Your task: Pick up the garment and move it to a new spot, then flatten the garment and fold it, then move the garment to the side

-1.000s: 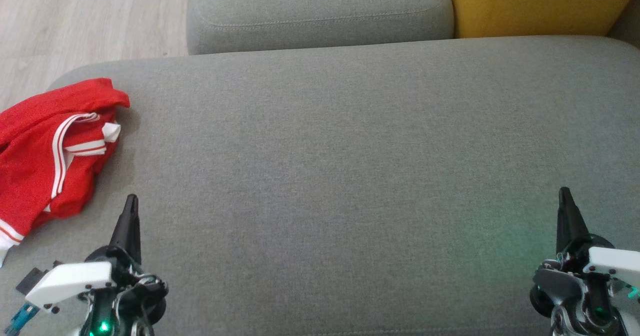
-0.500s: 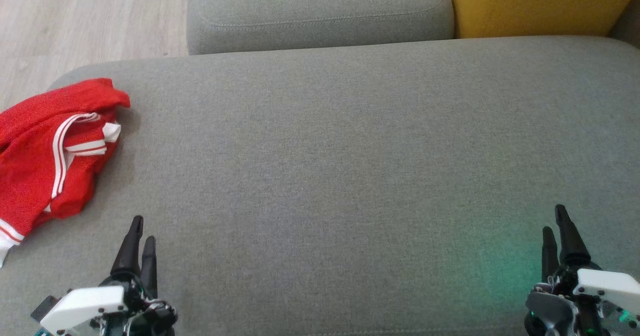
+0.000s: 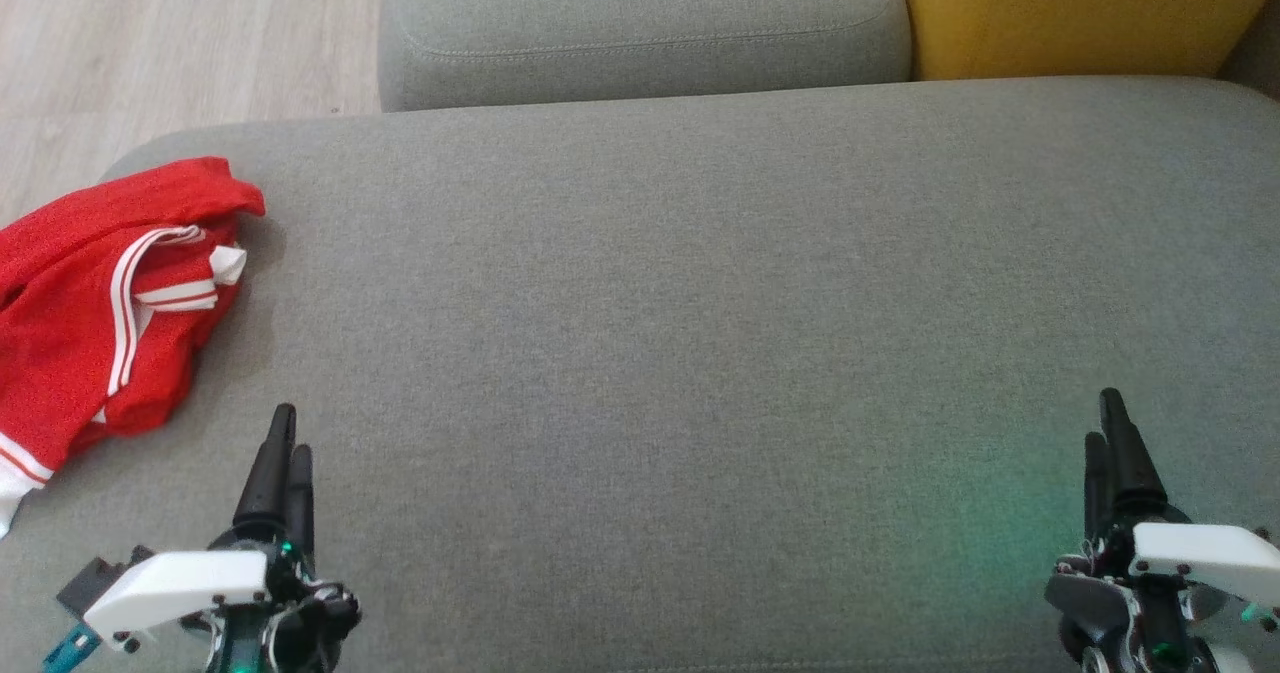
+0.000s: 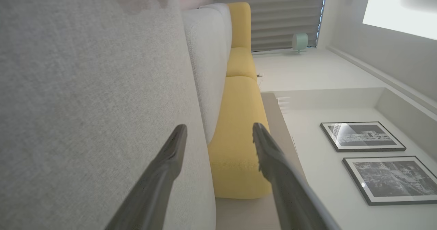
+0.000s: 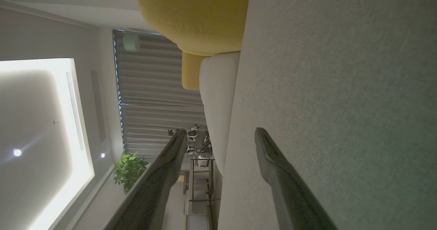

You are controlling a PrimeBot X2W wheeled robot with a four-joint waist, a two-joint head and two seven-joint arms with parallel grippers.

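2-sided hovering above grey cushion (image 3: 700, 303), holding left gripper (image 3: 291, 428) and right gripper (image 3: 1100, 415) parted, empty, with red garment (image 3: 90, 293) crumpled at left edge.

My left gripper (image 3: 292, 428) slid back toward me, then crept forward a little again. It ended up a bit nearer me than a second ago. My right gripper (image 3: 1101, 415) did the same. Each one showed a single finger before; now I see two on each (turned or spread, I can't tell which). The head camera nudged a tiny bit too.
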